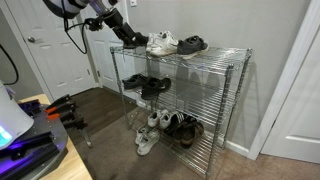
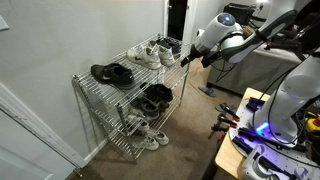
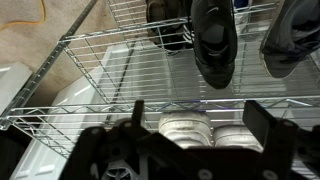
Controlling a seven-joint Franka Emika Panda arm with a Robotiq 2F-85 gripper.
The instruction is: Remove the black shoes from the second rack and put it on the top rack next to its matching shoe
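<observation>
Chrome wire shelving [image 1: 232,110] with three tiers of shoes fills both exterior views. Robot gripper [image 3: 193,110] hangs at the end of the top rack [image 1: 222,50], its jaws spread wide and empty in the wrist view. Black shoe [image 3: 215,45] appears to lie on the second rack [image 1: 203,93], not yet lifted, with another dark shoe [image 3: 290,40] just beside it. Its matching shoe [image 1: 133,40] sits on the top rack at the far end from the gripper, with white sneakers [image 1: 162,43] next to it. Likely risks: descending past the top tier could knock the white sneakers off the edge, and the fingers could catch in the wire grid or close on the neighbouring dark shoe instead.
</observation>
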